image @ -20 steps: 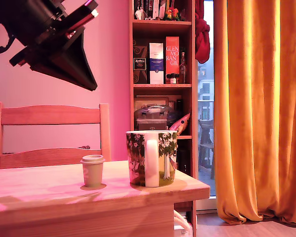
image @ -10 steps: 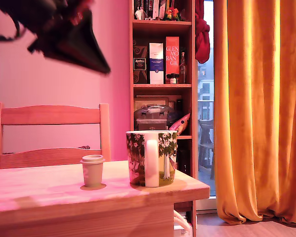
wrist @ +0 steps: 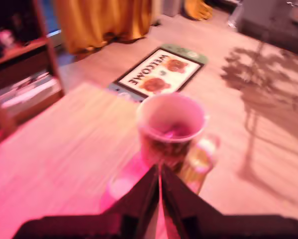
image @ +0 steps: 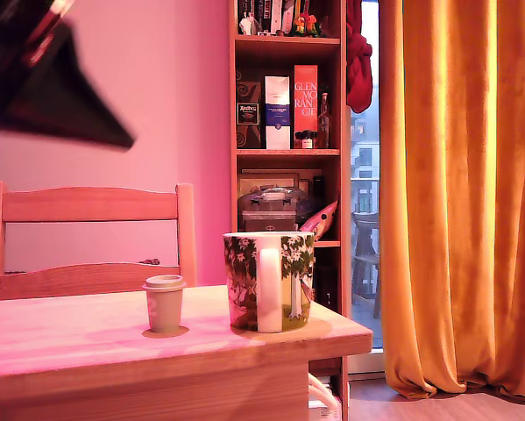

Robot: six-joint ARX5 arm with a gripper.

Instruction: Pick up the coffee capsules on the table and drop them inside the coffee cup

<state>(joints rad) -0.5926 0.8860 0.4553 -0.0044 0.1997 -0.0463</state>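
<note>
The tool point(wrist: 159, 175) is closed, empty; the beige capsule point(image: 164, 304) seems light and stiff, so pinch its tapered sides.

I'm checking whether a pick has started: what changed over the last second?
The gripper swung toward the exterior view's right, then back to its left, staying high above the table. Nothing was taken hold of. The beige capsule and the coffee cup stand where they were.
</note>
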